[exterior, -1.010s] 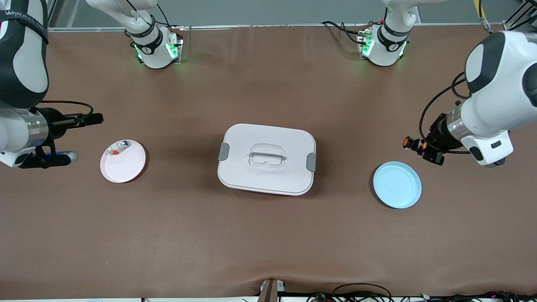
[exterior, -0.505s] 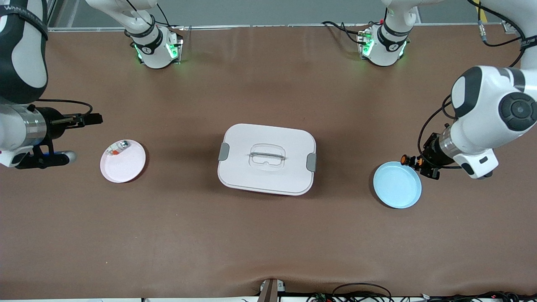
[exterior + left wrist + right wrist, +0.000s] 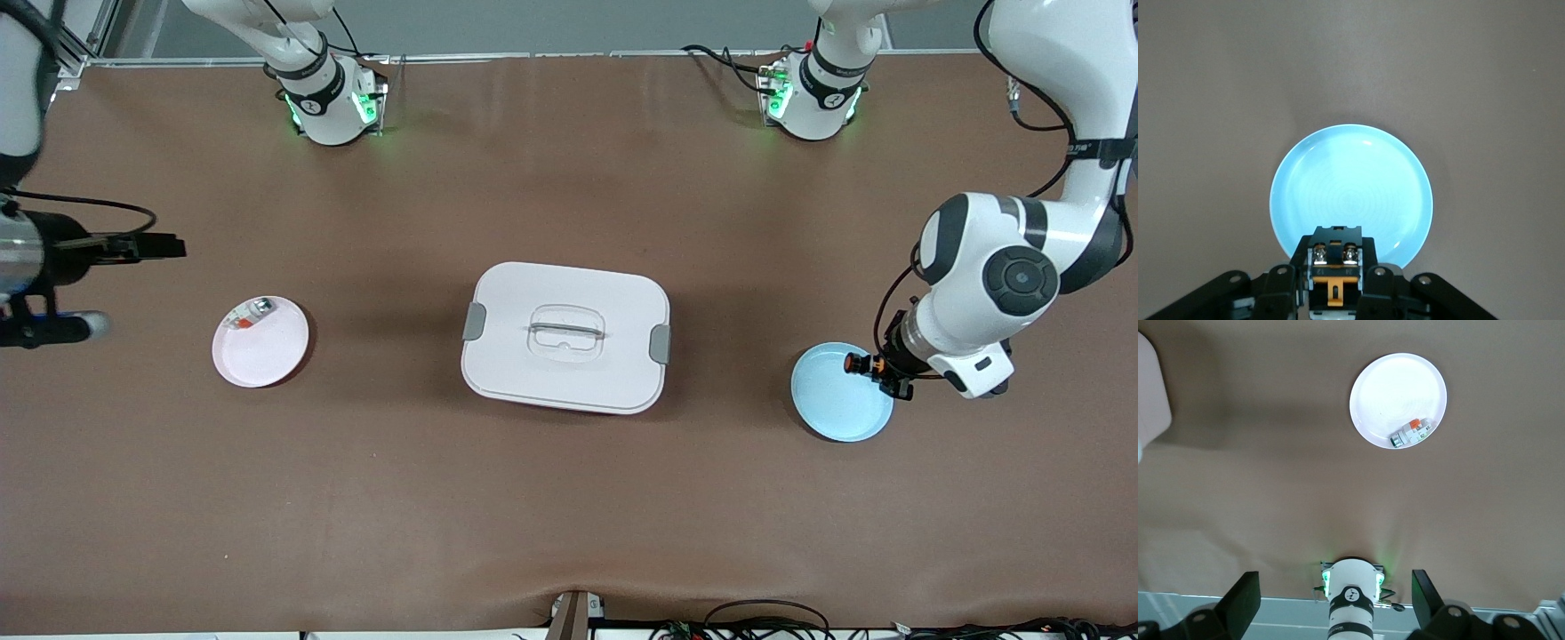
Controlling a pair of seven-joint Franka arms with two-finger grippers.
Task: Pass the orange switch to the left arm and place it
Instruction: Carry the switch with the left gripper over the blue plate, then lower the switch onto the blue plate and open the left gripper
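My left gripper (image 3: 876, 365) is shut on the orange switch (image 3: 857, 362), a small black part with orange marks. It holds the switch well above the blue plate (image 3: 836, 400). In the left wrist view the switch (image 3: 1335, 257) sits between my fingers (image 3: 1281, 287), with the blue plate (image 3: 1351, 180) under it. My right gripper (image 3: 133, 249) is open and empty, up over the table at the right arm's end; its wide-apart fingers (image 3: 1245, 590) show in the right wrist view. The white box (image 3: 565, 336) stands closed mid-table between the two plates.
A pink plate (image 3: 267, 351) toward the right arm's end holds a clear-silver item with a red mark (image 3: 251, 313); it also shows in the right wrist view (image 3: 1410, 433). The two arm bases (image 3: 327, 102) stand along the table's edge farthest from the front camera.
My left arm has swung down and toward the front camera, bringing the switch over the blue plate's rim. My right gripper has drawn back toward the right arm's end of the table.
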